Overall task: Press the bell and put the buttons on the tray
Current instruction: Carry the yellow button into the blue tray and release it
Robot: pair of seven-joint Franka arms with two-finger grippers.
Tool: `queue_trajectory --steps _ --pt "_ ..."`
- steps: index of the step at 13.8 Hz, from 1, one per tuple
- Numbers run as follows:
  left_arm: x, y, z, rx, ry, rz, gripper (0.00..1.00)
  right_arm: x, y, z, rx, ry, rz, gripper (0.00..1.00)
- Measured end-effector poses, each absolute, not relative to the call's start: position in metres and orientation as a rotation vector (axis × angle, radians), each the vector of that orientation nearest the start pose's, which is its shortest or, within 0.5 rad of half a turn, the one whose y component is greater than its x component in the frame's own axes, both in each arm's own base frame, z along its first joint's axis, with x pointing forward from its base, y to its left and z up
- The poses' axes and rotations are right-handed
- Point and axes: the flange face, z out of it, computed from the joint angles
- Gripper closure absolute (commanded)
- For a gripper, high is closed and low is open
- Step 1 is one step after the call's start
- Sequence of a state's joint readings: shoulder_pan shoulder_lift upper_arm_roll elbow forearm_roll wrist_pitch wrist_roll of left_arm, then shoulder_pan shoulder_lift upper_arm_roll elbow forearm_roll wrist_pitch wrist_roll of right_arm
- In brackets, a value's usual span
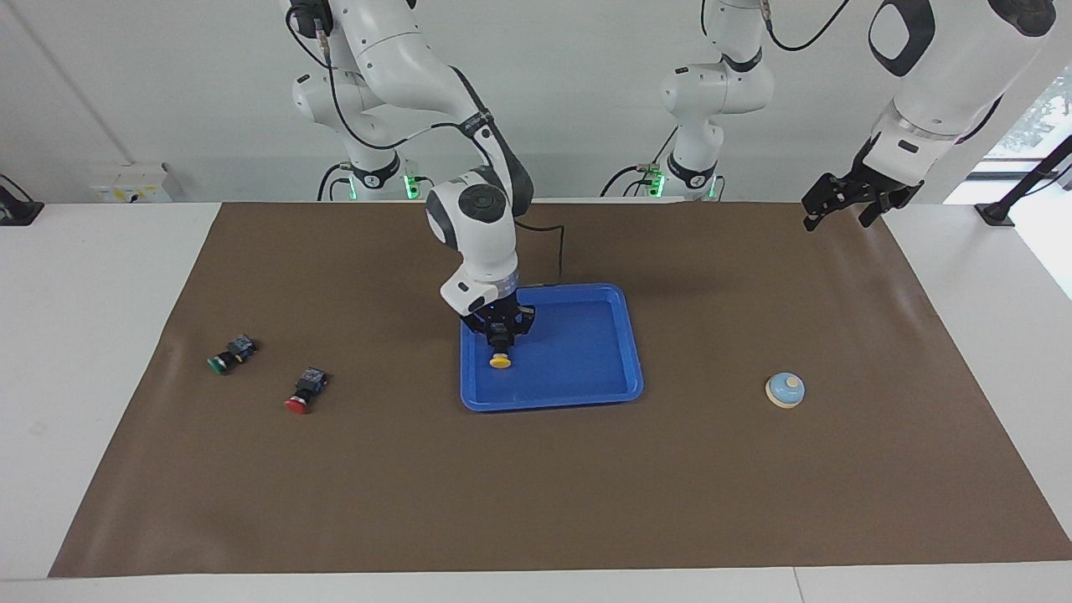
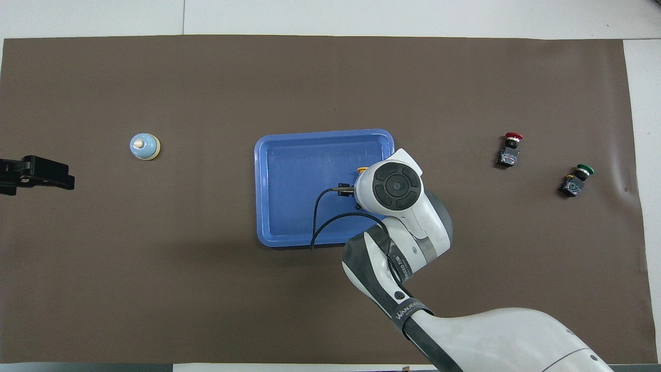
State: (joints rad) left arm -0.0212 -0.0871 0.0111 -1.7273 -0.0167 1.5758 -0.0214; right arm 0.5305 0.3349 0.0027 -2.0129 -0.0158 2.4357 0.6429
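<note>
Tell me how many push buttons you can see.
3. Yellow button in the right gripper over the tray; red button and green button lie toward the right arm's end.

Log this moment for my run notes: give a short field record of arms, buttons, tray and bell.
right gripper: over the tray, shut on the yellow button
left gripper: waits raised at the left arm's end of the table
green button: on the mat, right arm's end
red button: on the mat, beside the green one
bell: on the mat, left arm's end
</note>
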Motion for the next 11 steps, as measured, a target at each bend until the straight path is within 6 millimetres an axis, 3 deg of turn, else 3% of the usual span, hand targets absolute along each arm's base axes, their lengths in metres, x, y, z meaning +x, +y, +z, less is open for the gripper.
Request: queue_trajectory --steps 4,6,8,11 --pt "0.524 -0.007 0.598 -3.156 -0.019 0.102 0.0 0.525 0.31 0.295 -3.091 0.212 -0.119 0.0" --pt "0.524 -0.007 0.598 -3.156 -0.019 0.102 0.0 0.528 0.309 0.304 -3.089 0.273 -0.113 0.0" --pt "0.524 -0.007 0.598 -3.156 -0.019 0.102 0.0 0.538 0.295 0.337 -3.101 0.33 -0.088 0.0" --pt "0.524 -0.007 0.598 -3.156 -0.019 0.102 0.0 0.56 0.237 0.405 -3.091 0.46 -0.087 0.0"
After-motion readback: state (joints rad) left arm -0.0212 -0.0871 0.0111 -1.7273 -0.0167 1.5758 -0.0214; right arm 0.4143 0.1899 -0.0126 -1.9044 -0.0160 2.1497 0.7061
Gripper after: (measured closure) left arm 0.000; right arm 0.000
